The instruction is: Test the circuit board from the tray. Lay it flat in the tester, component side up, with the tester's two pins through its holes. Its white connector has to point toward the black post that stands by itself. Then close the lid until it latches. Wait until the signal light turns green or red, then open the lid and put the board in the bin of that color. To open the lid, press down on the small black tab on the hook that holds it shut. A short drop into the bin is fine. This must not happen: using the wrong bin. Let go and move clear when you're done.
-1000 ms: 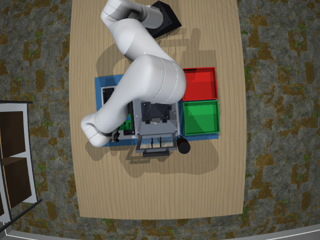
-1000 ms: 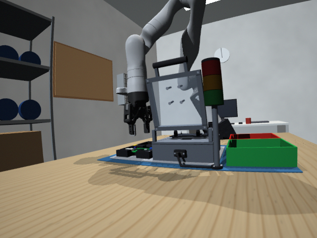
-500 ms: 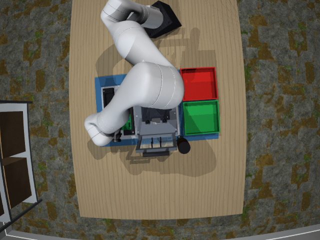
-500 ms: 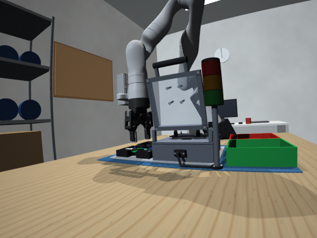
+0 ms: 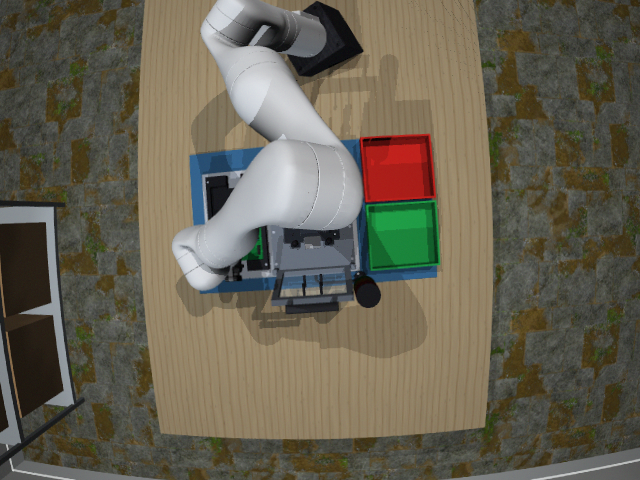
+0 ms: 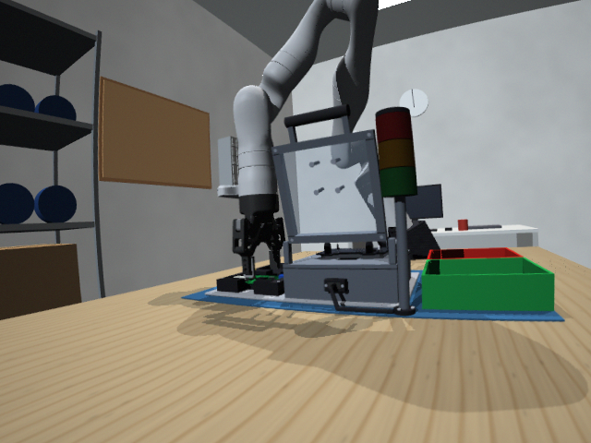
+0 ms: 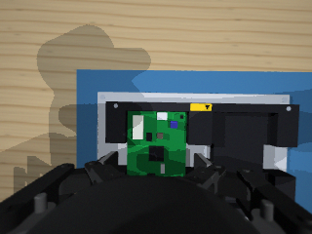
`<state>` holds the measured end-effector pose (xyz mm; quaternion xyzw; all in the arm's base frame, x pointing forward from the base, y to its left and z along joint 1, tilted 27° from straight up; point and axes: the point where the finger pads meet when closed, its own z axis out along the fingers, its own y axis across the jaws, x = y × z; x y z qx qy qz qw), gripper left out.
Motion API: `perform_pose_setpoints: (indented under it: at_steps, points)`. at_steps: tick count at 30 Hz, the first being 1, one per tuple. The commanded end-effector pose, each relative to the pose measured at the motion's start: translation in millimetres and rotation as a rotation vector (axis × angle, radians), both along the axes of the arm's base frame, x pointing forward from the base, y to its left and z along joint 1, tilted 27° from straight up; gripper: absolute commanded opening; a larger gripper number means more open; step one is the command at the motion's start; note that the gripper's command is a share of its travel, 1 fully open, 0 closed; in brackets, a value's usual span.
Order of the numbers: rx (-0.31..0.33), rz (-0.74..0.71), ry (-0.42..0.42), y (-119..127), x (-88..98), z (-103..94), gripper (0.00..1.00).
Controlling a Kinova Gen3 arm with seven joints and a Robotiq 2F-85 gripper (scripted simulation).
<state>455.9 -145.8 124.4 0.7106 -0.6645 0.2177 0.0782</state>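
Circuit board (image 5: 254,250) (image 6: 259,278) (image 7: 168,141): probably light, stiff, fragile | Grip: opposite bare edges, sparing components | Jaws (image 5: 235,272) (image 6: 261,275): spread wide about the board, unclosed | Lid (image 5: 312,285) (image 6: 333,190): raised

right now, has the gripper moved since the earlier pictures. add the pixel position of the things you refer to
Yes, down: in the exterior view the gripper (image 6: 261,275) (image 7: 155,160) hung above the tray (image 6: 231,284) (image 7: 115,124); now its fingertips are down at the tray's height, beside the tester (image 6: 341,281).
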Motion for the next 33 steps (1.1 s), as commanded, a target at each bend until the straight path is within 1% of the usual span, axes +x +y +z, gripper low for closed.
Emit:
perform_pose_setpoints:
  at_steps: [1,19,33]
  points:
    - [0.0,-0.001,-0.001,-0.7,0.0,0.3,1.0]
    - [0.0,-0.001,-0.001,-0.8,0.1,0.0,1.0]
    - [0.0,-0.001,-0.001,-4.7,2.1,-8.8,1.0]
